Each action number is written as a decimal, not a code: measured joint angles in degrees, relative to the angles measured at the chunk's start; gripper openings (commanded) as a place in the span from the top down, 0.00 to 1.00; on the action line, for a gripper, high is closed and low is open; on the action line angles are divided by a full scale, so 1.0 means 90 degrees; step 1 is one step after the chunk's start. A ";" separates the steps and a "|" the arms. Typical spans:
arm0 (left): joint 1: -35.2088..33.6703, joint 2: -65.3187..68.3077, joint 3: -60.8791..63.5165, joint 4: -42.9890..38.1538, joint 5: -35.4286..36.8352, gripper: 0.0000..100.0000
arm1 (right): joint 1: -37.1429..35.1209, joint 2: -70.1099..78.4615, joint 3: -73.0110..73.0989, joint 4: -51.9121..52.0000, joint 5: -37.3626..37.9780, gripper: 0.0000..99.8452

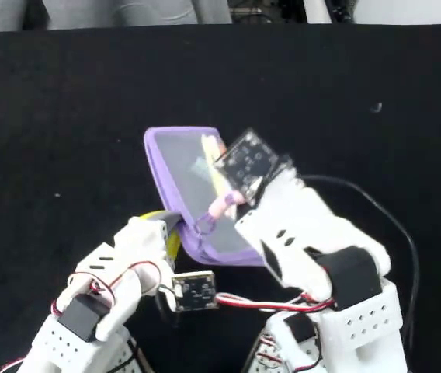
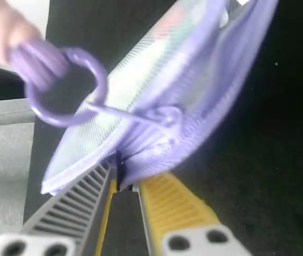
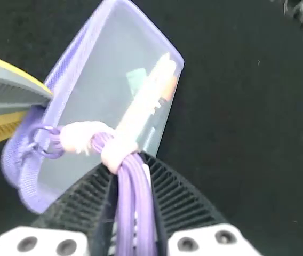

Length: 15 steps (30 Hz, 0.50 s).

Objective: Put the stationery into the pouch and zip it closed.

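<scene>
Above the worktop (image 1: 65,101), the stationery (image 3: 151,90) already lies inside the pouch (image 1: 155,155). Left gripper (image 2: 120,173) clamps its near corner, right gripper (image 3: 132,160) the zip cord (image 3: 133,186); closure cannot be confirmed.

A matte black table (image 1: 57,93) runs back to pale surroundings (image 1: 407,9).

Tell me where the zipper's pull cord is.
The pull cord is pinched in the right gripper, beside the corner of the pouch that the left gripper clamps, mid-table in the high view.
</scene>
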 measured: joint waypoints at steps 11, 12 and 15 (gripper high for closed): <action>-0.0283 0.0020 0.0733 -0.2266 0.2344 0.97 | 0.0801 0.0000 -0.0215 -0.0274 0.0000 0.99; -0.0361 0.0020 0.0733 -0.2374 0.2706 0.97 | 0.0908 0.0000 -0.0215 -0.0274 0.0000 0.99; -0.0615 0.0020 0.0742 -0.2745 0.3653 0.97 | 0.1162 0.0000 -0.0215 -0.0313 0.0000 0.99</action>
